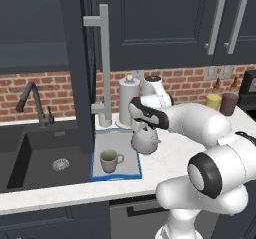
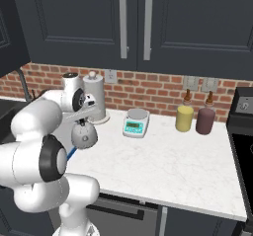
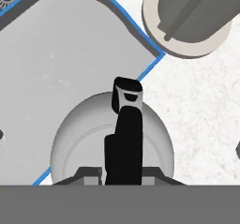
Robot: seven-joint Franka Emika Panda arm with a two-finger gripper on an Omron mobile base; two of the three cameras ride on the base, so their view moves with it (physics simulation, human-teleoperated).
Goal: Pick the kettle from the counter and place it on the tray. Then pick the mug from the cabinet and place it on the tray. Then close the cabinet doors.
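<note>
The kettle (image 1: 145, 140) is held by its handle in the claw (image 1: 142, 128), at the centre of the left base frame, raised above the right edge of the tray (image 1: 129, 167). The mug (image 1: 110, 160) is seen on the tray, lower left of the kettle. The tray is set on the worktop (image 1: 165, 158).

a red brick wall (image 2: 158, 94) is running behind the worktop, with pale sockets (image 2: 199, 84) sitting on it at 2 o'clock in the right base view. a black tap (image 1: 31, 103) is standing at 9 o'clock in the left base view. a small white scale (image 2: 136, 122), a yellow jar (image 2: 184, 118) and a maroon jar (image 2: 205, 121) are sitting along the wall. even light is falling throughout.
</note>
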